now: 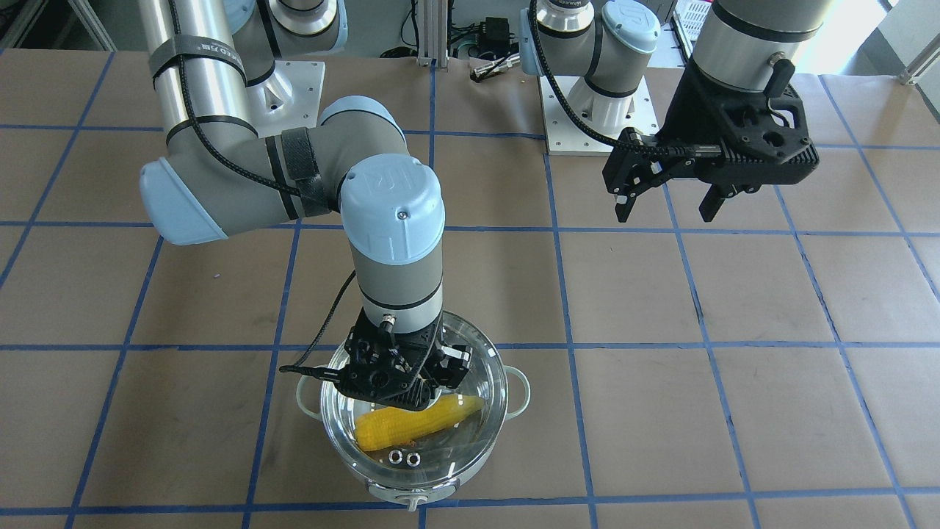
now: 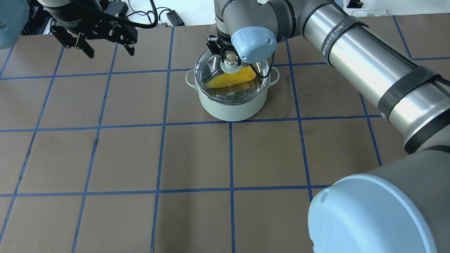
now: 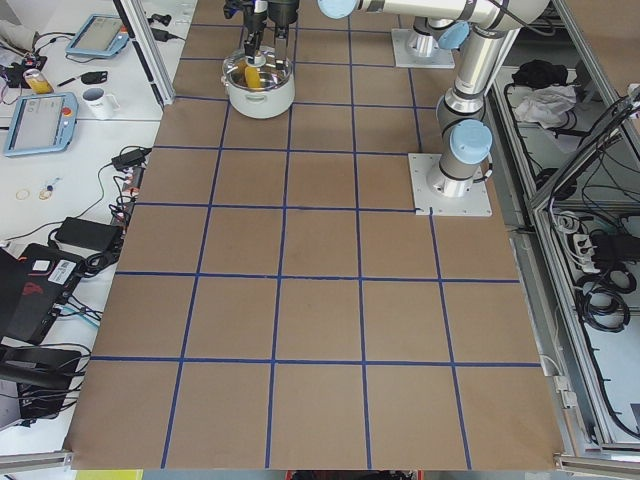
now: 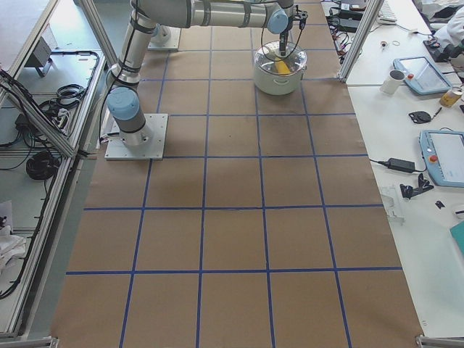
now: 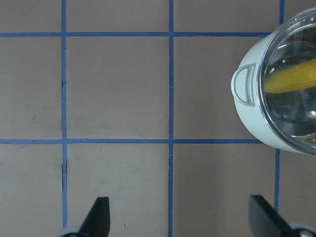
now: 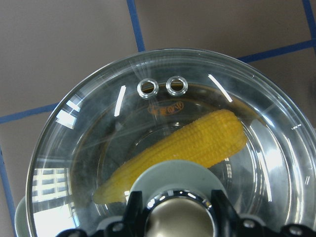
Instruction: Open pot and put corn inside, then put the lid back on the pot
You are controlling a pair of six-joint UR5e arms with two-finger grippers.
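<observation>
The pale mint-green pot [image 2: 228, 109] stands on the table at the far middle. The clear glass lid [image 1: 485, 382] sits on the pot. The yellow corn [image 1: 411, 426] lies inside, seen through the glass, and also shows in the right wrist view [image 6: 192, 148]. My right gripper [image 2: 228, 56] is straight above the pot, its fingers shut on either side of the lid's ball knob [image 6: 180, 219]. My left gripper [image 1: 664, 202] is open and empty, held above the table to the pot's left. The left wrist view shows the pot [image 5: 256, 123] at its right edge.
Brown paper with a blue tape grid [image 2: 161, 126] covers the table. The two arm bases [image 1: 595, 110] stand at the robot's edge. Side benches hold tablets and a mug [image 3: 100, 100], off the table.
</observation>
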